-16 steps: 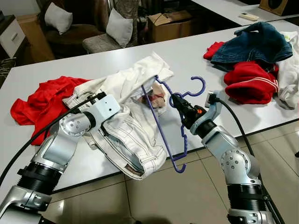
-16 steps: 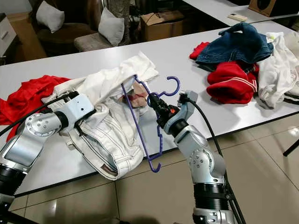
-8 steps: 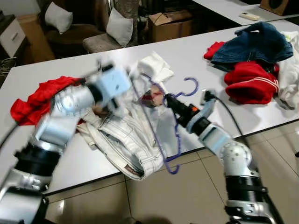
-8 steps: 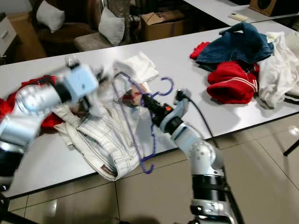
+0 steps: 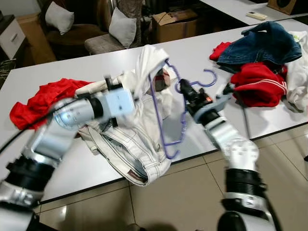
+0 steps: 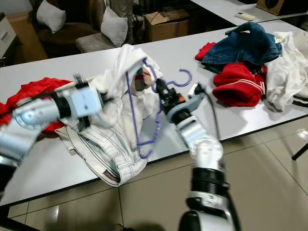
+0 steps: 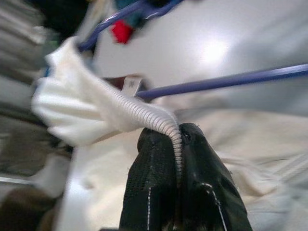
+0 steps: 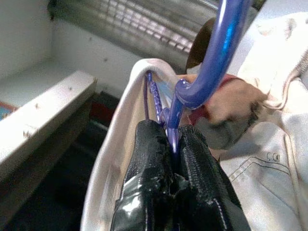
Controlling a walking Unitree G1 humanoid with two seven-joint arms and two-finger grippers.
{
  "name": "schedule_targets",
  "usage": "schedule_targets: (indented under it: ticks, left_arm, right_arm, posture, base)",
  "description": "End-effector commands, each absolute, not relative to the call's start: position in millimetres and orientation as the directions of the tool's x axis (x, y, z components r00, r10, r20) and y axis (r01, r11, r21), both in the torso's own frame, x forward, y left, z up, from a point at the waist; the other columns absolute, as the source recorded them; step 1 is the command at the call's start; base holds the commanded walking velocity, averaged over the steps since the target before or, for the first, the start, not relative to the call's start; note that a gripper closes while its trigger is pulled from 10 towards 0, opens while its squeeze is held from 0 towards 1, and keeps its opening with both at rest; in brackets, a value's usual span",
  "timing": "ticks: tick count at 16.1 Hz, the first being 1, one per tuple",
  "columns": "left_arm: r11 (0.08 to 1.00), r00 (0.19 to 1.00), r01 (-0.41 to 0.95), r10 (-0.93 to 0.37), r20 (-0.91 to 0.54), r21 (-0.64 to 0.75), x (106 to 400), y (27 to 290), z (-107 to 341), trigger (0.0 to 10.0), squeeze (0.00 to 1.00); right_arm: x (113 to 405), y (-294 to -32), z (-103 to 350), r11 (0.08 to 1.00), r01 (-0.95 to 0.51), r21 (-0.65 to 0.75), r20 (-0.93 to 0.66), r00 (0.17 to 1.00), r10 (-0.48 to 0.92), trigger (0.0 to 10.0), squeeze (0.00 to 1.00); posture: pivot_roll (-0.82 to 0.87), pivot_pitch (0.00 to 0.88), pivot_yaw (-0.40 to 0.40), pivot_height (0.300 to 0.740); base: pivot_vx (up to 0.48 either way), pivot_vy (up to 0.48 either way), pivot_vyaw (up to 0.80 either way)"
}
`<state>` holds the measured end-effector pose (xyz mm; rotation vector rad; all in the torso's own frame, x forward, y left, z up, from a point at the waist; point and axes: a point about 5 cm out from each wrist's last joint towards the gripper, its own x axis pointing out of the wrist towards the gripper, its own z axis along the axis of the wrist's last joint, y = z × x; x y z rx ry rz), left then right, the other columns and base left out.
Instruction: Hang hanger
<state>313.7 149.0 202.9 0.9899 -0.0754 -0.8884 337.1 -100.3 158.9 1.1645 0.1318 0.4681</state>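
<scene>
holding: right pincer (image 5: 185,92) clamped on purple hanger (image 5: 178,113) just below its hook, raised above the surface (image 5: 260,113) | left pincer (image 7: 178,144) pinching white garment (image 5: 144,72) collar | handling: hanger light, stiff, slippery; garment limp

Hanger (image 5: 169,111) raised above the table (image 5: 192,53) near its front edge, right gripper (image 5: 185,91) clamped just under the hook. T-shirt draped over the hanger's left side, lower part on the table. Left gripper (image 7: 177,144) pinches the T-shirt's collar left of the hanger. Sweater (image 5: 38,103) far left. Clothes pile (image 5: 262,62) far right. Box (image 5: 175,24) and chairs (image 5: 103,36) behind the table.
</scene>
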Motion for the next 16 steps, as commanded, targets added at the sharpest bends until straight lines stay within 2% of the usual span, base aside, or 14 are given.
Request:
schedule_targets:
  ticks: [1, 6, 8, 10, 14, 16]
  left_arm:
    - [0.189, 0.598, 0.661, -0.718, -0.357, 0.726, 305, 139, 197, 0.0, 0.0]
    - [0.213, 0.52, 0.759, -0.766, -0.377, 0.615, 296, 132, 188, 0.0, 0.0]
    - [0.206, 0.422, 0.843, -0.826, -0.373, 0.497, 285, 121, 186, 0.0, 0.0]
    - [0.174, 0.357, 0.886, -0.848, -0.391, 0.43, 278, 114, 181, 0.0, 0.0]
    - [0.155, 0.273, 0.933, -0.891, -0.363, 0.324, 270, 103, 182, 0.0, 0.0]
    - [0.148, 0.207, 0.965, -0.936, -0.284, 0.216, 262, 90, 189, 0.0, 0.0]
  right_arm:
    - [347, -90, 168, 0.244, -0.253, 0.936, 0.161, 0.926, 0.342, 10.0, 0.0]
    - [361, -74, 174, 0.139, -0.188, 0.972, 0.154, 0.962, 0.226, 10.0, 0.0]
    - [368, -67, 178, 0.038, -0.161, 0.986, 0.151, 0.972, 0.18, 10.0, 0.0]
    - [371, -57, 178, -0.013, -0.149, 0.989, 0.149, 0.971, 0.185, 10.0, 0.0]
    - [374, -48, 181, -0.048, -0.146, 0.988, 0.153, 0.97, 0.189, 10.0, 0.0]
    - [376, -47, 180, -0.061, -0.14, 0.988, 0.149, 0.972, 0.181, 10.0, 0.0]
  posture:
    - [-0.06, 0.0, 0.096, 0.74]
    - [-0.06, 0.0, 0.102, 0.74]
    - [-0.06, 0.0, 0.103, 0.74]
    - [-0.06, 0.0, 0.102, 0.74]
    - [-0.06, 0.0, 0.099, 0.74]
    - [-0.06, 0.0, 0.1, 0.74]
  base:
    - [0.0, 0.0, 0.0]
    - [0.0, 0.0, 0.0]
    - [0.0, 0.0, 0.0]
    - [0.0, 0.0, 0.0]
    - [0.0, 0.0, 0.0]
    - [0.0, 0.0, 0.0]
